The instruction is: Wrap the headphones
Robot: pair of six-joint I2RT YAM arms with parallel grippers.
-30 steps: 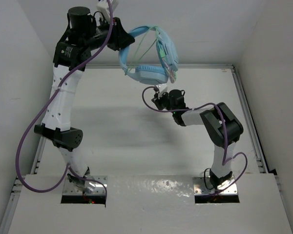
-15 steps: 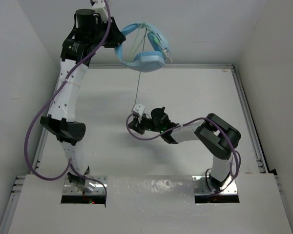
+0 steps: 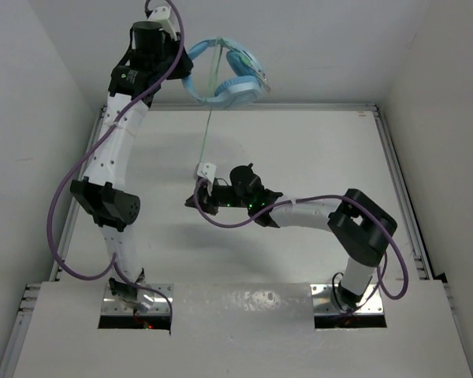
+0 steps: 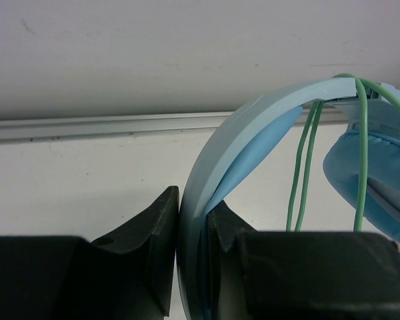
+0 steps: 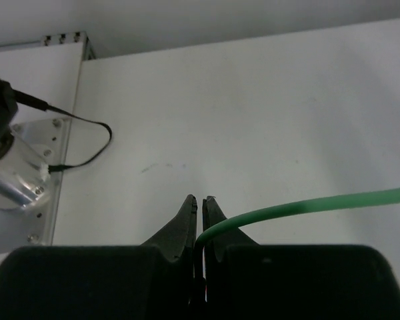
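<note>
Left claw [image 3: 188, 69] at upper left of the top view, raised near the back wall, closed tight on the headband of the headphones [image 3: 230, 80]. Left wrist view: both dark fingers [image 4: 161, 220] press the light blue band [image 4: 253, 127] from either side, the band standing on edge between them. Headphones hang in the air off that claw, earcups to the right, over the table's far edge and not touching the table [image 3: 323, 150].

Green cable [image 3: 206, 130] runs straight down-frame from the headphones to the right claw [image 3: 197, 197], mid-frame, left of centre. Looks taut. Two or three cable strands cross the band and an earcup in the left wrist view [image 4: 300, 173].

Right claw nearly fully closed, pinching the cable right at the fingertips [image 5: 200, 203]. Cable [image 5: 307, 207] leaves to the right edge of that view. Plug can't be made out. Right arm stretched low and leftward over the table. Purple robot cables [image 3: 55, 213] loop along both arms.
</note>
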